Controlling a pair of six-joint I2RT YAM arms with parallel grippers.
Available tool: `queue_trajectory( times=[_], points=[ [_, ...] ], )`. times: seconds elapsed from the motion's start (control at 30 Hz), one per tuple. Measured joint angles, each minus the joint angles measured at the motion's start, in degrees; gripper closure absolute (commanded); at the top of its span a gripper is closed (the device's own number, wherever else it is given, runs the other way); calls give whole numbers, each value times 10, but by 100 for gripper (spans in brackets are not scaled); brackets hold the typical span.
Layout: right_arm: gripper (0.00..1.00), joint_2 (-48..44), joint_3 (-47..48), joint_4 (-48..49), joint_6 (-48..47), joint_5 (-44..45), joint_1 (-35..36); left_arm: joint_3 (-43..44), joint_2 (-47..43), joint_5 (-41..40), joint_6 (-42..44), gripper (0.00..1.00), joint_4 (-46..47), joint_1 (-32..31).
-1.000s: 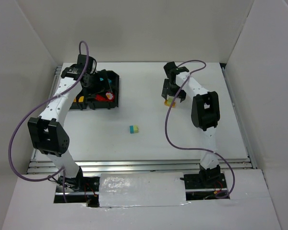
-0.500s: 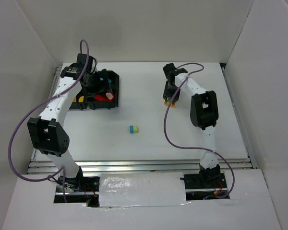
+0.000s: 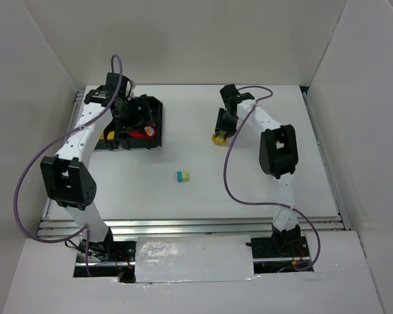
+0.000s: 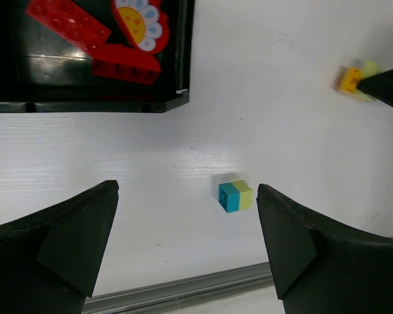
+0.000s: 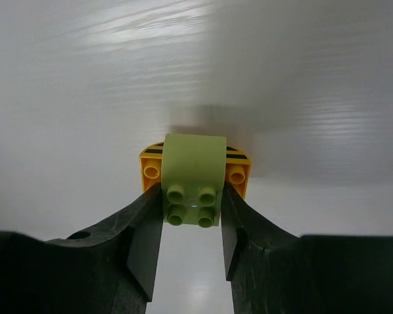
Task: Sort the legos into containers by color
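While our left hand (image 4: 187, 190) hangs wide open and empty over the tray (image 4: 85, 104) at the tabletop's far left corner, a teal-and-lime brick (image 4: 235, 195) lies mid-tabletop. Our right hand (image 5: 191, 196) is clamped on the lime-and-yellow brick (image 5: 192, 163) toward the far edge. We judge it light, stiff and slick; its flat lime sides suit gripping. Its studs point back up the hand, and the yellow part's length runs from finger to finger.

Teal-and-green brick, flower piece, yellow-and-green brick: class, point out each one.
teal-and-green brick (image 4: 228, 196): left wrist view, its teal half.
flower piece (image 4: 137, 19): left wrist view, its yellow centre.
yellow-and-green brick (image 5: 193, 171): right wrist view, its green part.
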Motion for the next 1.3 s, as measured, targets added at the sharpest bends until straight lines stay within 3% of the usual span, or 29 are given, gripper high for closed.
queue_trajectory(
  times=[0.2, 0.37, 0.5, 0.77, 1.1, 1.3],
  points=[
    [100, -61, 5, 53, 33, -179, 12, -18, -3, 130, -5, 1, 49, 47],
    [100, -110, 39, 106, 131, -296, 15, -50, -6, 293, 0, 0, 135, 102],
    [100, -142, 29, 156, 224, -376, 15, -38, -13, 373, 44, 1, 179, 100],
    [100, -150, -26, 295, 394, -542, 15, -74, -97, 432, 152, 0, 243, 49],
    [100, -170, -120, 492, 569, -643, 15, 14, -41, 464, 223, 1, 244, -19],
    [100, -208, -172, 564, 623, -665, 15, 49, -23, 487, 232, 0, 247, -37]
  ],
)
